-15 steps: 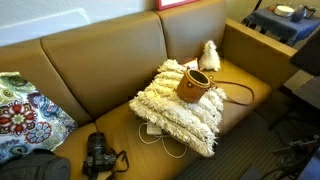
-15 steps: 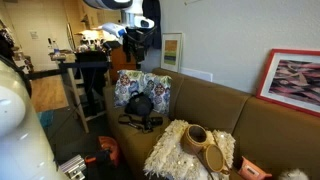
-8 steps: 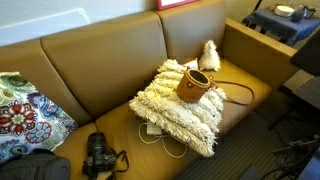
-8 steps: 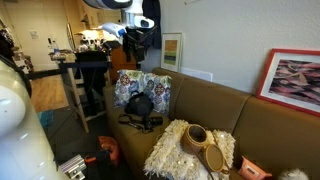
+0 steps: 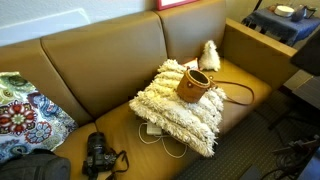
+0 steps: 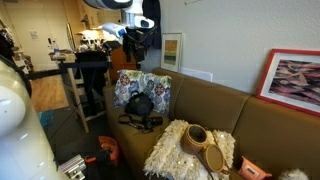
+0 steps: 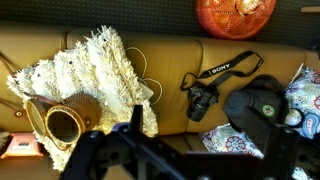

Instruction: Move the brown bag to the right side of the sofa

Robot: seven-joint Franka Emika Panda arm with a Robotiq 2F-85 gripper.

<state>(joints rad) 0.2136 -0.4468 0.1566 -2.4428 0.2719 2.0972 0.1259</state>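
The brown bag (image 5: 194, 86) sits on a shaggy cream pillow (image 5: 175, 110) on the right half of the sofa (image 5: 100, 70), with its thin strap trailing right. It also shows in an exterior view (image 6: 194, 139) and at the lower left of the wrist view (image 7: 68, 121), round opening toward the camera. My gripper (image 6: 139, 45) hangs high above the sofa's other end, far from the bag. In the wrist view the gripper (image 7: 200, 150) is open and empty, its dark fingers framing the bottom of the picture.
A black camera (image 5: 98, 155) lies on the seat front. A patterned pillow (image 5: 25, 115) and a black pack (image 7: 262, 105) fill the far end. A small white fluffy toy (image 5: 209, 55) stands behind the shaggy pillow. A white cable (image 5: 160, 135) lies under its edge.
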